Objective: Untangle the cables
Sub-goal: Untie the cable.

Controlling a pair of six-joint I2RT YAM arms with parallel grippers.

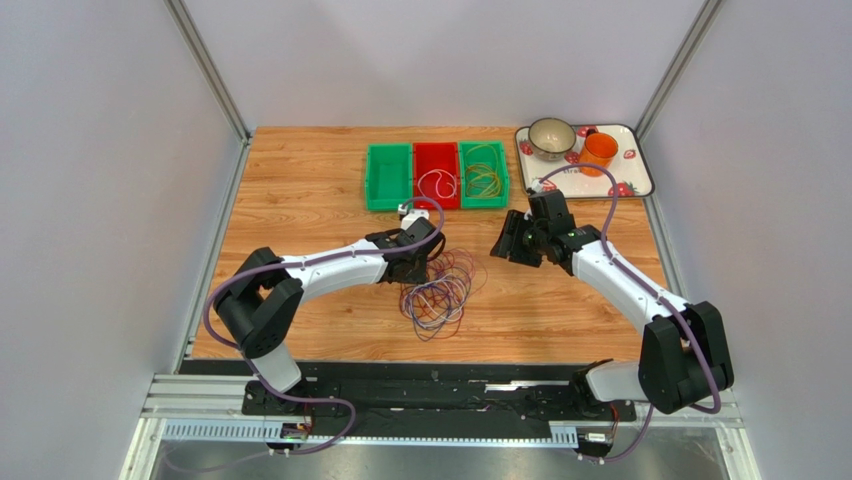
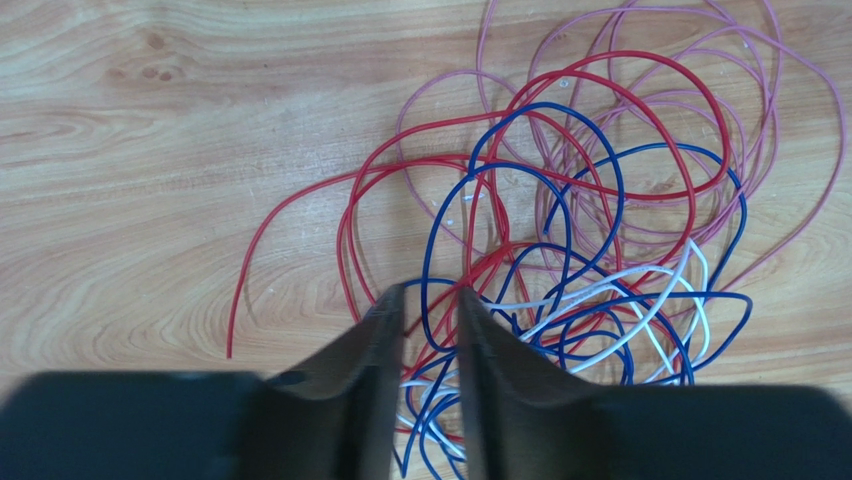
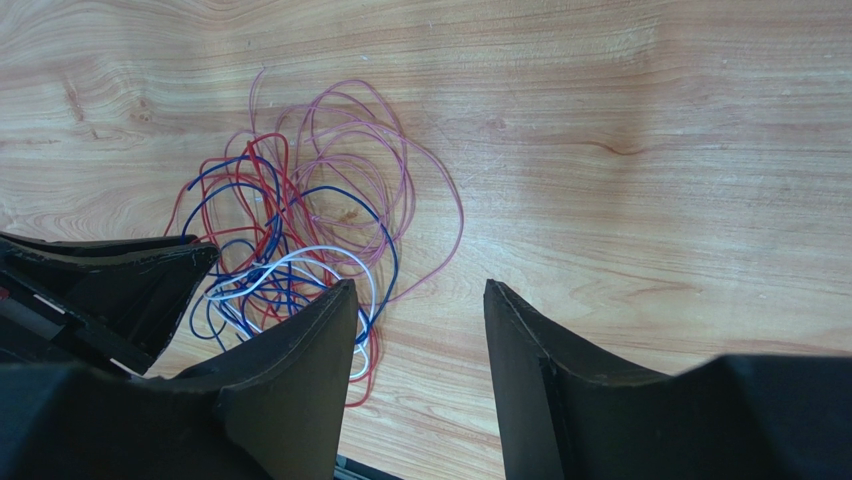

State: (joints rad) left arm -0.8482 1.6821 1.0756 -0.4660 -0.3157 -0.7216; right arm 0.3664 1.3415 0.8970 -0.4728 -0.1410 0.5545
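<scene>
Only left wrist shows cables (image 2: 560, 262) between narrowly parted left jaws | right jaws half open

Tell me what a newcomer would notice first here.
A tangle of red, blue, white and pink cables lies in the middle of the table, with the left pincer poised right over it, jaws narrowly apart. At the far edge sit three bins, two holding coiled cables.

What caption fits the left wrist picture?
The left gripper hovers over tangled red, blue, white and pink cables on the wooden table.
</scene>
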